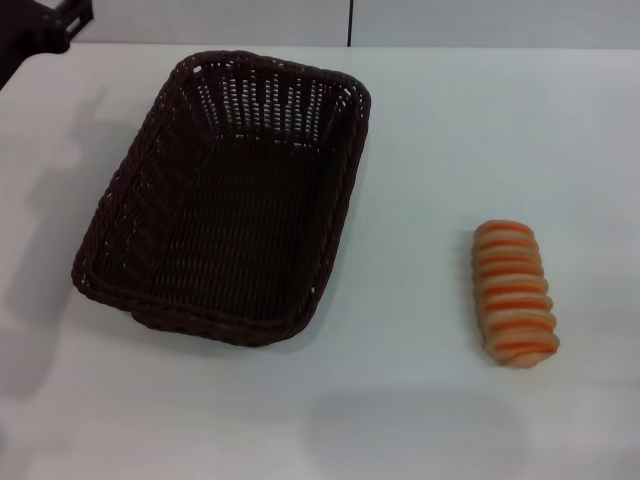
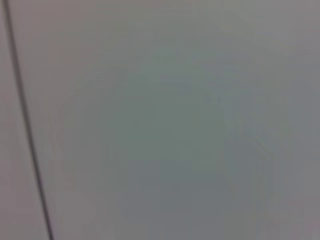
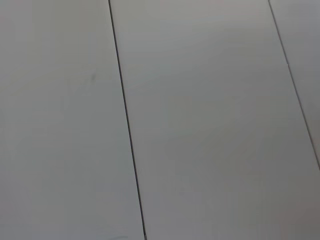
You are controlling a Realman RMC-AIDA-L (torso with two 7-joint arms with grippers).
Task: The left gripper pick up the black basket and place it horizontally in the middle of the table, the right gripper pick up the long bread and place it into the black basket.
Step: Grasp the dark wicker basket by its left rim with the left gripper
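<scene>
An empty dark wicker basket (image 1: pixel 225 195) sits on the left half of the white counter (image 1: pixel 420 130), its long side running away from the robot. A striped orange-and-cream bread loaf (image 1: pixel 514 292) lies well apart to its right.

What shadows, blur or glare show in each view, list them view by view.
Head view: even light with no hard glare; soft grey shadows lie on the table to the left of the black basket and near the front edge; the long bread is sharp. Left wrist view: blurred, only a pale surface and one dark line. Right wrist view: sharper, pale panels with thin dark seams.
</scene>
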